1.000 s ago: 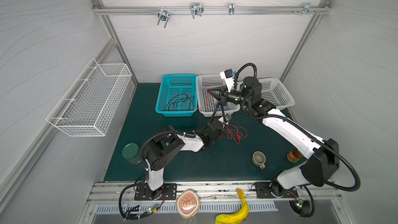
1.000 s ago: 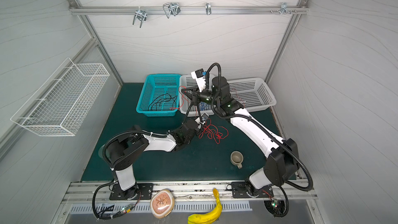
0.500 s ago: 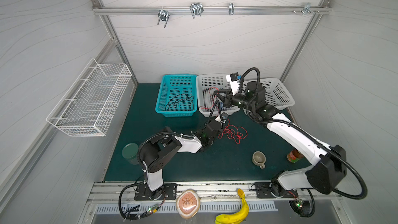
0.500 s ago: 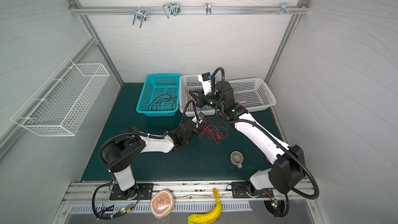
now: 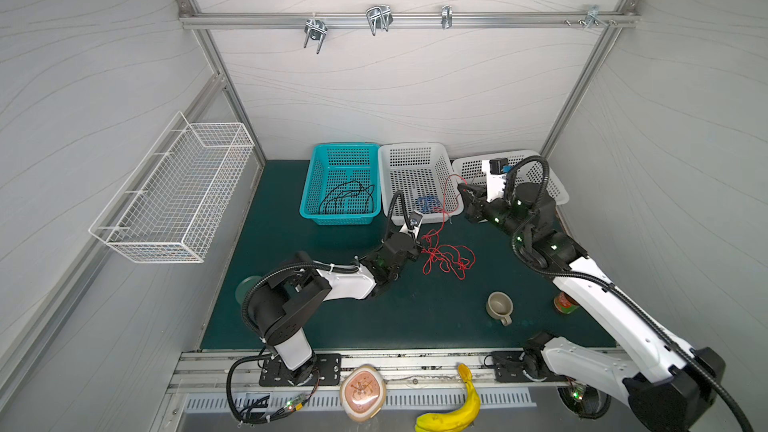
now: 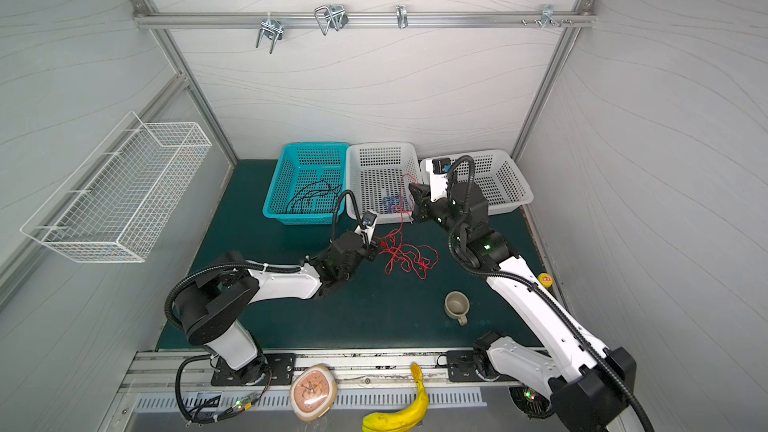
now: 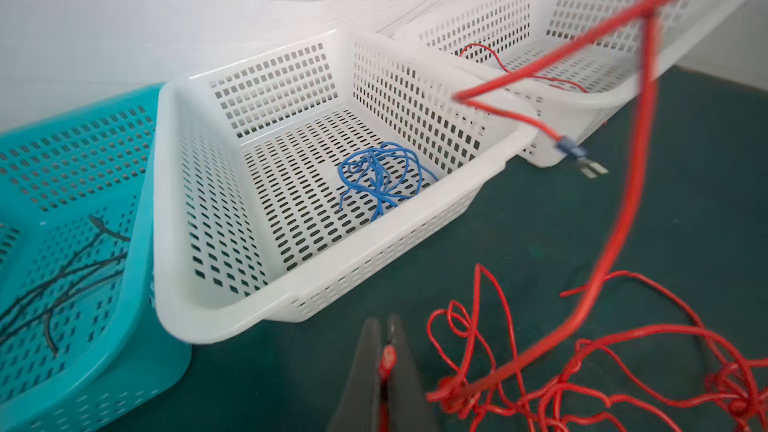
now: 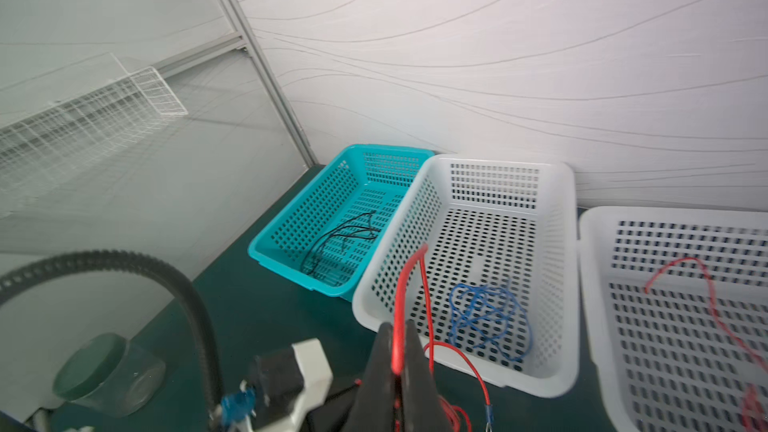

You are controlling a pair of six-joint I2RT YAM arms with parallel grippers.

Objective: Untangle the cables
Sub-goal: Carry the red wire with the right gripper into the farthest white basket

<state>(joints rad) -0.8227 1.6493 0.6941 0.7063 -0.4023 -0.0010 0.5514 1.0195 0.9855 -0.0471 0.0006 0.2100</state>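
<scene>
Left fingers (image 7: 376, 342) were fully closed, pinching one end of the red cables (image 5: 446, 257), low over the table (image 5: 332, 326) just in front of the middle white basket (image 5: 415, 146). Right fingers (image 8: 384, 347) were also clamped tight on a red strand, raised above that basket's front right corner. The red cables were mostly a loose knot on the table in front of that same corner. One strand rose from the knot to the right fingers and looped over the basket's right rim. In the left wrist view, a fork-tipped end (image 7: 569, 147) hung just off that corner. Blue cables (image 5: 428, 203) were bunched inside the basket, near its front wall. Black cables (image 5: 347, 199) lay in the teal basket (image 5: 309, 184) just beside its left side. One more red strand lay in the other white basket (image 8: 584, 243) beside its right side. Mug (image 5: 498, 307) sat well in front of it, apart from the knot.
</scene>
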